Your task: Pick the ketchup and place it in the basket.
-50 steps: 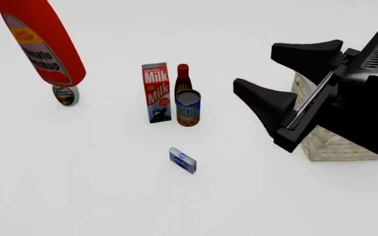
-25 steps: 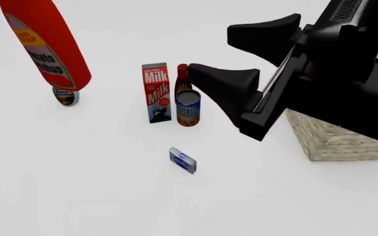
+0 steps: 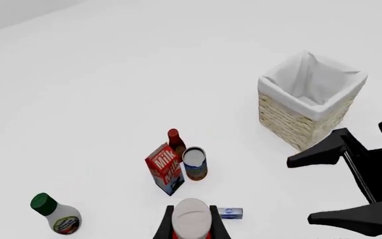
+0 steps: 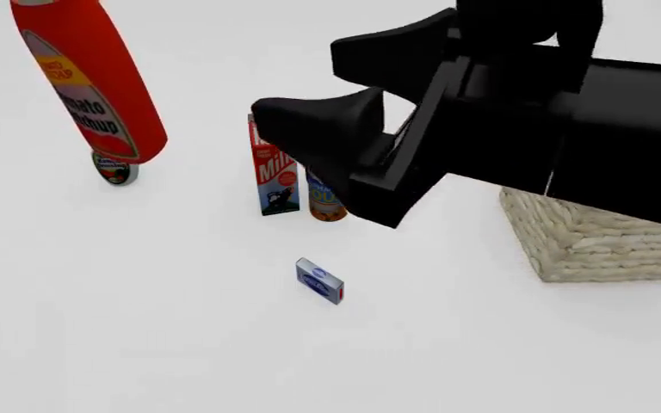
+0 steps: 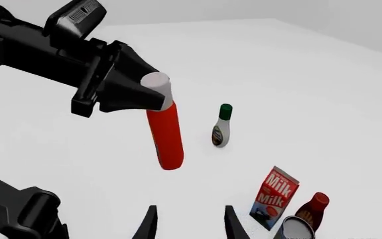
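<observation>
Right gripper [image 4: 342,99] has swung from over the basket [image 4: 606,245] toward the left and now hangs above the tabletop's middle, its jaws wide apart and empty, blocking part of the milk carton [image 4: 271,185] and can [image 4: 324,205] in the front view. Ketchup [image 4: 95,82] has shifted only slightly, a little lower in the front view.

Basket sits near the right edge of the tabletop, upright, white lining open, nothing visible inside in the left wrist view.

Ketchup is off the table, hanging in the air over the left side, cap end up and long axis tilted a little from vertical. Left gripper [image 5: 144,92] is clamped on it at the cap end; the right wrist view shows the black fingers pinching just below the white cap, body dangling free underneath. In the left wrist view only the cap shows between the fingertips.

Key relation: ketchup lies well to the left of the basket, with the milk, can, dark-red bottle [image 5: 310,209] and small blue box [image 4: 319,280] between them at table level. Right gripper's open jaws face the ketchup, closer to it than the basket is. So likely either a handover to the right arm or a long carry rightward by the left arm.

White green-capped bottle [image 4: 114,168] stands below the ketchup, apart.
</observation>
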You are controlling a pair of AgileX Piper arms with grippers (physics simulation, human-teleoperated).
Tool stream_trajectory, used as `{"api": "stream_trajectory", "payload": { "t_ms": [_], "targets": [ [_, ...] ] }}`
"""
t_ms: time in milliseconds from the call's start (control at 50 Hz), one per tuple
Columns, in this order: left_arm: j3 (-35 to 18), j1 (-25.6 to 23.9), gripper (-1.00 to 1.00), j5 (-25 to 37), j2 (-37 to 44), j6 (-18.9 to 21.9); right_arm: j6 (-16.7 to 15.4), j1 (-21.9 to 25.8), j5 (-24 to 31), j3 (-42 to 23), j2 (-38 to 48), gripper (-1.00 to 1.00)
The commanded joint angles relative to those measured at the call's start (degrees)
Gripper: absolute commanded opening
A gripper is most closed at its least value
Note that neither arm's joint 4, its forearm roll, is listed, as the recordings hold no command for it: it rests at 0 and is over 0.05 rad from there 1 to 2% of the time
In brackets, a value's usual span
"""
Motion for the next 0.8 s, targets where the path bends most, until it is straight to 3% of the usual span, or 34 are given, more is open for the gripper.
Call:
{"api": "stream_trajectory", "payload": {
  "t_ms": [20,280,800],
  "targets": [
    [-0.42,-0.34,-1.0,0.3,-0.21,1.07,0.03,1.0,2.42,-3.24,4.24,1.0],
    [-1.35,-0.68,-1.0,1.72,-0.48,0.88,-2.12,0.91,4.82,-7.63,9.13,1.0],
    [-1.5,-1.4,-1.0,2.67,-0.4,0.34,-2.84,3.18,6.53,-12.26,13.59,1.0]
  ]
}}
